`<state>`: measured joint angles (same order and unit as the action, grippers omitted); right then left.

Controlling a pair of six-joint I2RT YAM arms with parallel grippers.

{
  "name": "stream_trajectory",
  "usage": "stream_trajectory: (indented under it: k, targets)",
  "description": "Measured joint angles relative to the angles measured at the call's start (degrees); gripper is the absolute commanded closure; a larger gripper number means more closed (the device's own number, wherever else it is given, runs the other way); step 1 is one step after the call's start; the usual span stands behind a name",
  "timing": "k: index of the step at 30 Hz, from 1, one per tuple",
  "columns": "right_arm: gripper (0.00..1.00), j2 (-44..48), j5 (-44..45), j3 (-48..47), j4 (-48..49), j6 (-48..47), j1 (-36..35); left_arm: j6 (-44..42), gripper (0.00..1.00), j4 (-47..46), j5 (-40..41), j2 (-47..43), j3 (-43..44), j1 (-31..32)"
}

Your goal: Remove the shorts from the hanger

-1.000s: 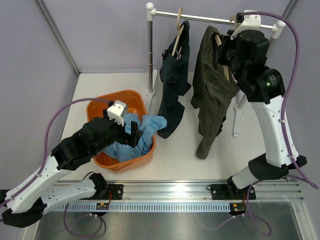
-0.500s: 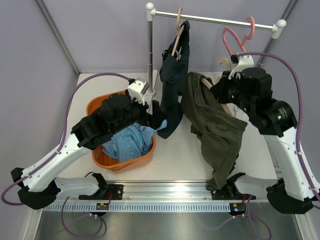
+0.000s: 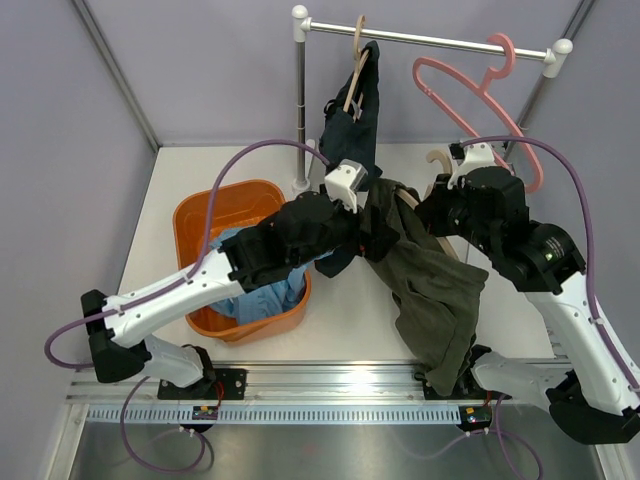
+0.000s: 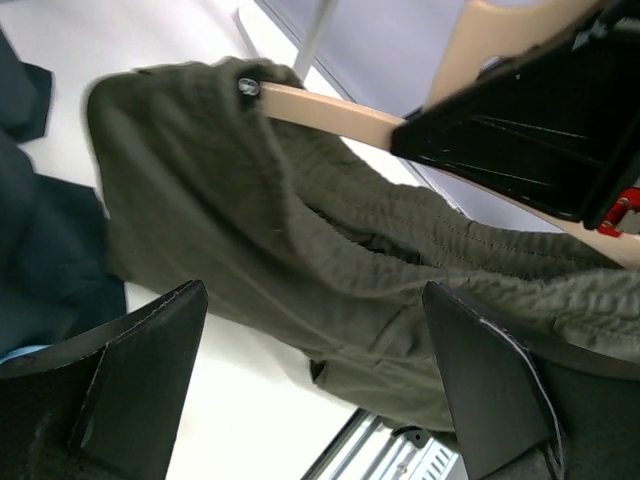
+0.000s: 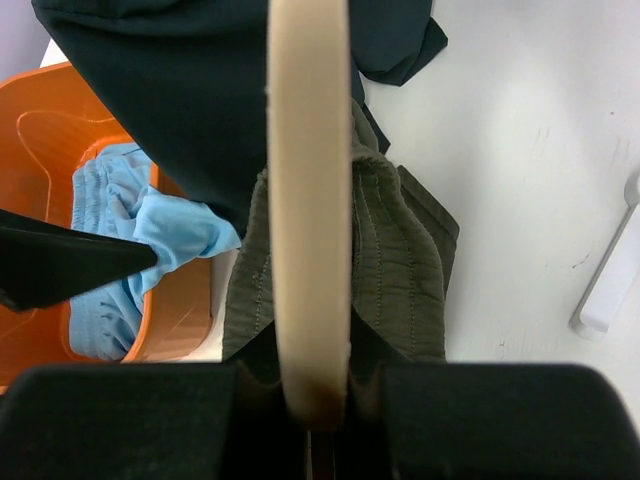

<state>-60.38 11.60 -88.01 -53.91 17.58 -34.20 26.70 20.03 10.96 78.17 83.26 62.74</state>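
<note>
While right fingers [image 5: 150, 420] clamp hanger [image 5: 308, 200], left fingers [image 4: 130, 390] gape

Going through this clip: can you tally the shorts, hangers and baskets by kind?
Shorts: 3: light blue shorts, olive shorts, navy shorts
Hangers: 3: pink hanger, wooden hanger on the rail, second wooden hanger in the right pincer
Basket: 1
Total: 7
</note>
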Motion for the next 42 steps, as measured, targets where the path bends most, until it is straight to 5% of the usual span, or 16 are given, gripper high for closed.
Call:
stream_trajectory:
  k: [16,21,24,31,42]
  targets:
    - [1.0,0.94,0.98,-0.07,-0.79,1.09,-1.31,-2.23,0.25,-3.63,7.85,13.16,5.44,-1.05]
    - [1.0,2.4,0.98,-0.15,-2.14,1.57,-1.73,-1.92,0.67,-3.82,6.32,15.26,6.75,-4.72]
    - [1.0,2.73,0.98,-0.15,-2.25,1.95,-1.81,-1.86,0.8,-4.0,4.57,16.28,8.37,-5.6]
    - [1.0,3.93,0.96,-0.15,-2.58,2.19,-2.29,-2.36,0.9,-2.03,2.78,21.16,16.41,-7.02]
    - [1.0,6.93,2.32,-0.48,-4.57,2.19,-2.29,-1.16,0.9,-0.52,-2.8,27.91,21.94,-10.71]
